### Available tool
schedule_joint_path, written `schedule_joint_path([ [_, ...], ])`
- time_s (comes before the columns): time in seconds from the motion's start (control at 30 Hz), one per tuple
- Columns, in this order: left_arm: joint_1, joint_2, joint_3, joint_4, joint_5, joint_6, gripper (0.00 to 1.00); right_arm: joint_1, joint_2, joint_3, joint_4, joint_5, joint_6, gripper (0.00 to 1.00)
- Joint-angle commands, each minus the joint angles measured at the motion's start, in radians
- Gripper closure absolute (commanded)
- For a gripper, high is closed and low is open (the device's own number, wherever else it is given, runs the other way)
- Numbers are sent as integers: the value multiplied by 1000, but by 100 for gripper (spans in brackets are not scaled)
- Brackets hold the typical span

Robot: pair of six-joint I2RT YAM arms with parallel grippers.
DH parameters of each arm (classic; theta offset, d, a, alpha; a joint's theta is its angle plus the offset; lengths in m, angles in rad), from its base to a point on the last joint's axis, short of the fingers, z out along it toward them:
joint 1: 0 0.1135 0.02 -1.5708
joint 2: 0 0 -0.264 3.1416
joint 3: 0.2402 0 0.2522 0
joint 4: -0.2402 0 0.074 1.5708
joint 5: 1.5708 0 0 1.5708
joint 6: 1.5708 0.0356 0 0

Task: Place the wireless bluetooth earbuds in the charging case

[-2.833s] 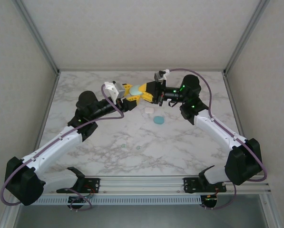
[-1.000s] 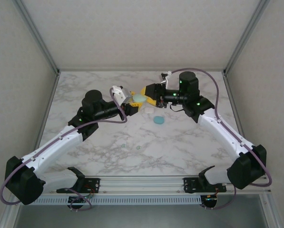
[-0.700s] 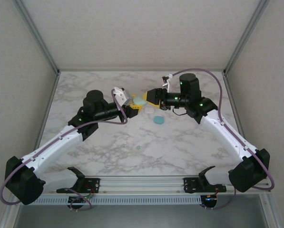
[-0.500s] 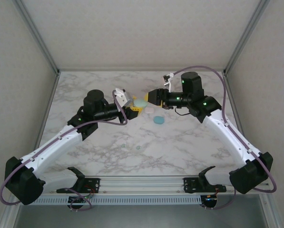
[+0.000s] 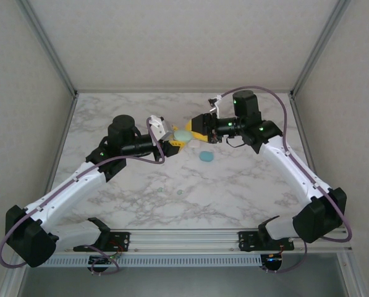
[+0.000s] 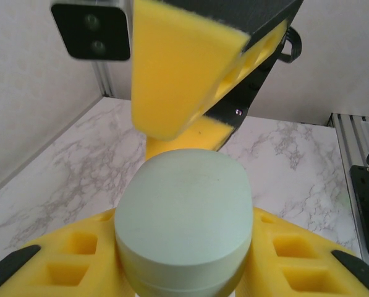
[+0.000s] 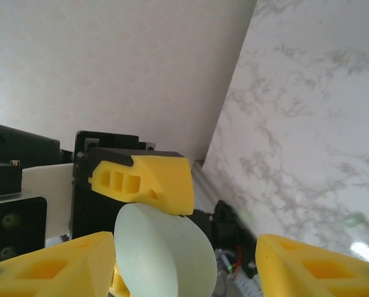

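One mint case (image 5: 182,133), one teal case (image 5: 206,156), two tiny earbuds (image 5: 161,189) (image 5: 180,192), two arms (image 5: 79,182) (image 5: 289,166)

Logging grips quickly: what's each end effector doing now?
Left end effector: closed on the mint case.
Right end effector: open, holding nothing, one finger beside the case.

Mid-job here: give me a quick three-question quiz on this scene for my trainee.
1. True or false: the left gripper grips the mint case.
2. What lies on the table near the grippers? A) teal case B) red cup C) spoon
3. Fill in: beside the mint case, the right gripper is ___ (open or shut).
Key: 1 true; 2 A; 3 open.
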Motion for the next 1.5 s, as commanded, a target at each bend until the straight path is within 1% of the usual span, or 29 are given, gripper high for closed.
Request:
schedule_joint_path([
  [0.0, -8, -26, 35, 27, 22, 10, 76, -2, 20, -34, 151, -140, 114, 40],
  [0.07, -8, -26, 36, 33, 16, 8, 75, -1, 21, -52, 205, -173, 150, 41],
  [0.17, -8, -25, 37, 38, 13, 10, 75, -2, 33, -59, 238, -202, 177, 44],
  [0.23, -8, -23, 37, 44, 12, 6, 75, -2, 40, -58, 226, -205, 170, 47],
  [0.43, -8, -18, 38, 44, 11, 4, 75, 0, 32, -70, 242, -184, 176, 50],
  [0.67, -8, -10, 41, 42, 7, 3, 75, 2, 25, -92, 303, -185, 223, 51],
  [0.97, -8, 2, 40, 52, 8, -5, 75, 3, 12, -101, 267, -145, 200, 53],
  [1.47, -8, -2, 34, 50, 3, 5, 75, 7, 16, -98, 290, -139, 223, 53],
])
